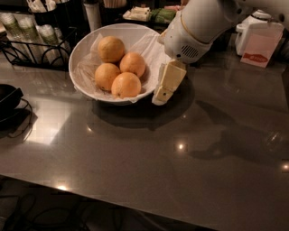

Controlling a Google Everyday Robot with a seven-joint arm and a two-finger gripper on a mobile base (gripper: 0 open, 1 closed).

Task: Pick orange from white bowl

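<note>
The white bowl [86, 52] stands at the back left of the grey table, lined with crinkled white paper. It holds several oranges. The paler, yellow-tan orange [111, 48] lies at the back of the bowl, with three deeper-orange fruits in front of it. My gripper [160, 95] hangs from the white arm [198, 25], pointing down and to the left. Its tip is at the bowl's right rim, outside the bowl and well above the table. It holds nothing that I can see.
A black wire rack [31, 43] with cups stands at the back left. A small black dish [6, 97] sits at the left edge. A white container with a red label [258, 43] stands at the back right. Packets [149, 13] lie behind the bowl.
</note>
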